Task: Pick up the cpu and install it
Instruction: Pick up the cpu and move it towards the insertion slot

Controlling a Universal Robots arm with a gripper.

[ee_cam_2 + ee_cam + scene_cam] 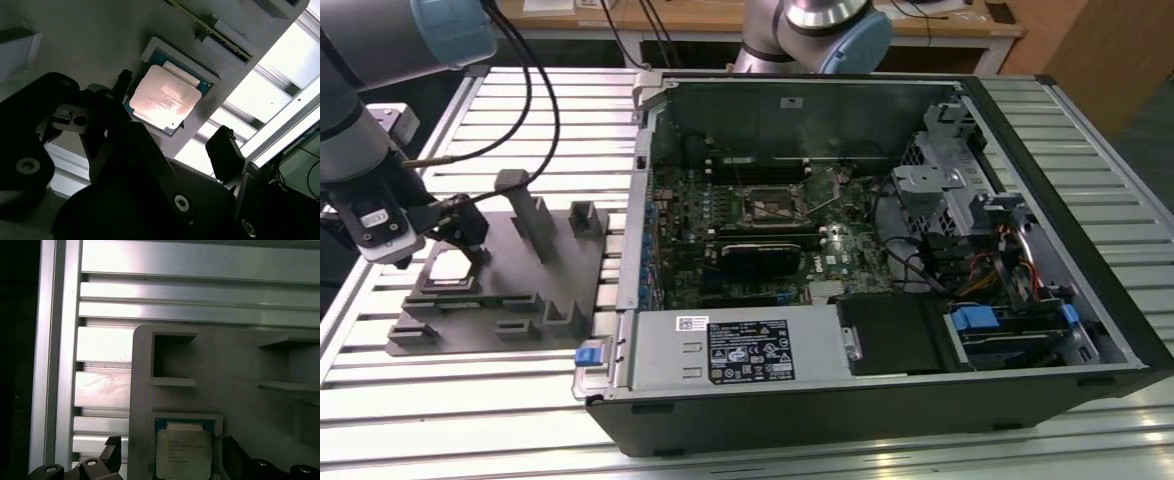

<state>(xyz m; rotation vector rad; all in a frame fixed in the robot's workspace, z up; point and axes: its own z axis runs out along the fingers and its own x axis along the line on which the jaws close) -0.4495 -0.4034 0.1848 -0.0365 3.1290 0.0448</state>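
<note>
Well, my gripper [172, 107] is spread wide. In the second wrist view one dark fingertip [123, 79] sits off one edge of the cpu [162, 100] and the other off the opposite edge, with the chip between them and nothing gripped. Whether the tips are level with the chip or above it I cannot tell. The cpu lies flat, metal plate up, in a shallow square pocket of the grey tray [240, 360], near the tray's edge. The tray rests on the slatted aluminium table [105, 290].

I judge the chip light, rigid and thin. Its smooth plate offers little friction, and its underside would not forgive scraping or a tilted lift. The sensible hold is on two opposite side edges, squarely and with gentle force. The pocket walls stand close around it, so the fingers have little room.

The first wrist view gives me the chip nearly square-on, with a square-walled pocket near it and the table slats beyond. The second wrist view, from a slant, is where I read the fingers against the chip's edges. The exterior view gives the layout: the arm over the tray at that view's left and, well apart toward its right, the open computer case [881, 420] with the socket [771, 205] on its board.
</note>
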